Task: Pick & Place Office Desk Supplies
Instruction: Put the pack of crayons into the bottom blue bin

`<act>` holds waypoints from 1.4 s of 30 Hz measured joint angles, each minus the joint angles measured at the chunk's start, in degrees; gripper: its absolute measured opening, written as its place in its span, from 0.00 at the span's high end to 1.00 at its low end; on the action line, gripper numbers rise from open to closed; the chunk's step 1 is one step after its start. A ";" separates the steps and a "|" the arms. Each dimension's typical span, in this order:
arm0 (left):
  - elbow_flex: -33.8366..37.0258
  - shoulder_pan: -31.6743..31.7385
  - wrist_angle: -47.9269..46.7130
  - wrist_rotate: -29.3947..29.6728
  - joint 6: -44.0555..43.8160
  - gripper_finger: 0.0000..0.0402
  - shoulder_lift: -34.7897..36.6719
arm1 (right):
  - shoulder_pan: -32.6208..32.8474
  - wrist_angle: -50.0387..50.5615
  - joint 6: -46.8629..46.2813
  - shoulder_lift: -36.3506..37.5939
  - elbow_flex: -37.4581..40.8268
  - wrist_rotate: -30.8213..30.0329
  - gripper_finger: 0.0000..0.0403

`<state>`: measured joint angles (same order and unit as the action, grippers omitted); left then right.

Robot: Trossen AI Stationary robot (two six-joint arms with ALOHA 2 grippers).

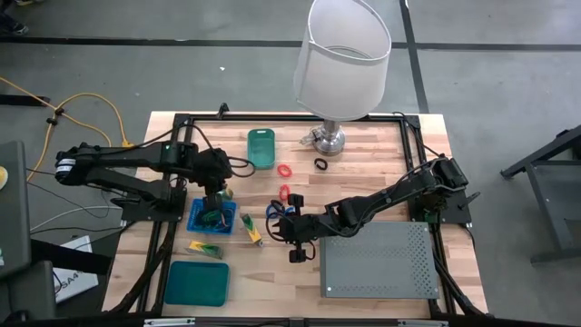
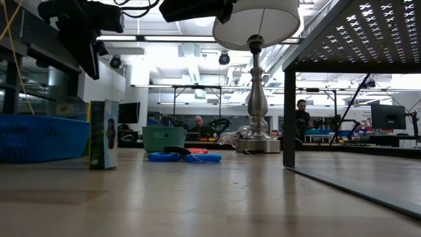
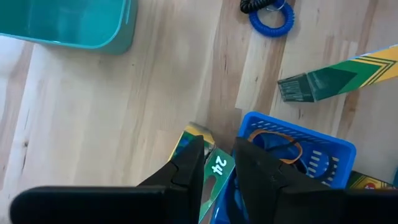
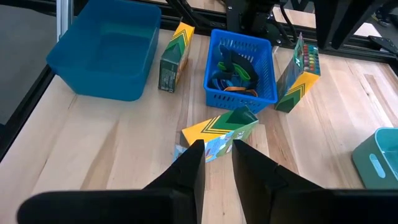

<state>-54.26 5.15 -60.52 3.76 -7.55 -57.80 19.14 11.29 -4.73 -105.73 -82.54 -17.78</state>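
My left gripper (image 1: 216, 195) hangs over the far right corner of the blue basket (image 4: 242, 96), fingers a little apart, slanting down. Just below its tips stands a yellow-and-green box marked 24 (image 3: 219, 167), on end on the table against the basket's wall; the low view shows a gap between fingers and box (image 2: 103, 135). Tan, blue and black loops (image 4: 233, 71) lie in the basket. My right gripper (image 4: 217, 146) hangs open, high above a second box (image 1: 251, 229) lying on the wood. A third box (image 1: 204, 247) lies near the basket. Red (image 1: 285, 170), black (image 1: 320, 164) and blue (image 1: 272, 211) rings lie mid-table.
A white-shaded lamp (image 1: 340, 54) stands at the far edge. A grey perforated box (image 1: 377, 259) fills the near right. A teal tray (image 1: 197, 282) lies near left, and a green bin (image 1: 261, 147) sits far centre. The second box lies between basket and grey box.
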 joint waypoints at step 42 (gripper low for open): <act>0.00 6.04 -4.27 -8.33 18.45 0.54 -2.82 | -0.02 -0.27 -0.01 0.00 0.00 0.00 0.83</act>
<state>-54.26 11.19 -64.79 -4.58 10.90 -60.62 19.12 11.02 -4.74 -105.73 -82.54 -17.78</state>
